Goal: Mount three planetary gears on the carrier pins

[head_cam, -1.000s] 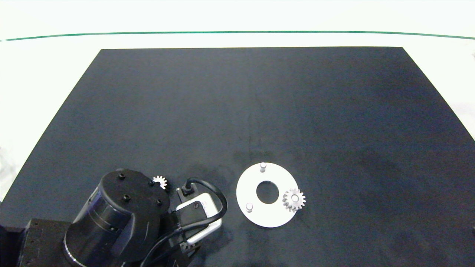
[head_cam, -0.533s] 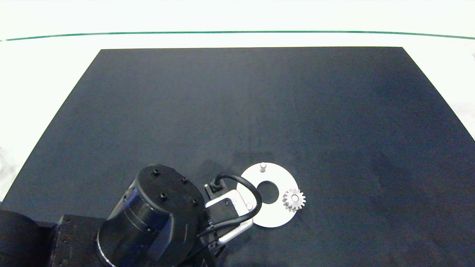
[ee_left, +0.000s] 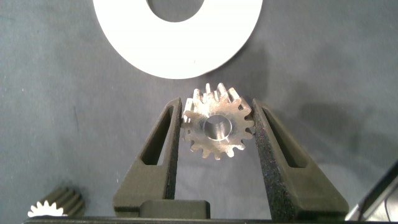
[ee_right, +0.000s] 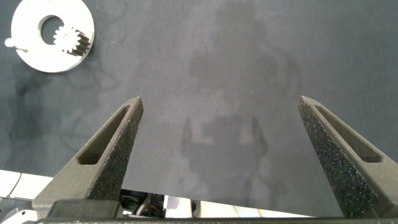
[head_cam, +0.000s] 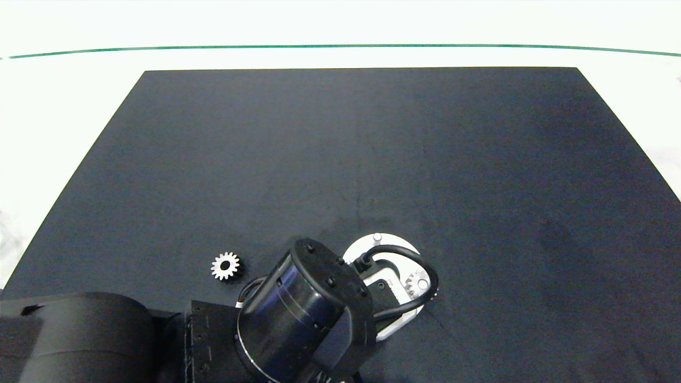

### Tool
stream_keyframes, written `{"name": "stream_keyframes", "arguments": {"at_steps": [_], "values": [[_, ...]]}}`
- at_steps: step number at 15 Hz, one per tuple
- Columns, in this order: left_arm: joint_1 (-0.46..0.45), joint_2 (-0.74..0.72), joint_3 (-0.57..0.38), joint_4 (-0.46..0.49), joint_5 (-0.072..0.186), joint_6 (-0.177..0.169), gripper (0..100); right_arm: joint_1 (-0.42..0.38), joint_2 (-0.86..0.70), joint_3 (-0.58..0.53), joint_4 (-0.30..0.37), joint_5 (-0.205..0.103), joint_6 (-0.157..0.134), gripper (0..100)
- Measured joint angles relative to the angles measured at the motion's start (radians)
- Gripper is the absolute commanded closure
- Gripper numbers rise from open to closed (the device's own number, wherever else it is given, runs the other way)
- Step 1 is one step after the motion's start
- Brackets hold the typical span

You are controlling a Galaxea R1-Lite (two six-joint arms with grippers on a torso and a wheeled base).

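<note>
Since the earlier head frames the left arm [head_cam: 303, 319] is shifting rightward along the lower edge, from lower left to lower centre, now overlapping the white disc [head_cam: 355, 250] and uncovering a loose gear [head_cam: 225, 266] that is sitting on the black mat [head_cam: 340, 149] at lower left of centre.

Left gripper [ee_left: 217, 127] is clamping a planetary gear [ee_left: 217, 126] between its two fingers [ee_left: 166, 146], teeth touching both pads, gear flat with centre hole facing the camera. In the left wrist view this held gear is sitting just below the disc's [ee_left: 180, 43] rim, near but not over it; it is clear of the mat. Another gear [ee_left: 57, 202] is partly showing at the lower left corner of that view.

On the disc, one gear [head_cam: 417, 282] is sitting on a carrier pin at the right side, partly hidden by the wrist cable in the head view; the right wrist view shows it [ee_right: 73, 38] on the disc [ee_right: 37, 53] at upper left. One bare pin [head_cam: 377, 237] is standing at the disc's top edge. The third pin is hidden under the arm.

Right gripper [ee_right: 221, 134] is hanging over bare mat, fingers [ee_right: 115, 140] wide apart, holding nothing, well away from the disc, outside the head view.
</note>
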Motion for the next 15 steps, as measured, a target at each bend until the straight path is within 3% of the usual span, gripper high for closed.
{"name": "stream_keyframes", "arguments": {"at_steps": [5, 8, 15], "values": [[0.004, 0.028, -0.04, 0.001, 0.001, 0.01, 78, -0.004, 0.001, 0.02, 0.001, 0.0, 0.005, 0], [0.01, 0.036, -0.071, 0.01, 0.001, 0.034, 78, -0.004, 0.0, 0.024, 0.0, 0.0, 0.018, 0], [0.012, 0.08, -0.116, 0.011, 0.001, 0.037, 78, -0.005, -0.006, 0.026, 0.0, 0.0, 0.026, 0]]}}
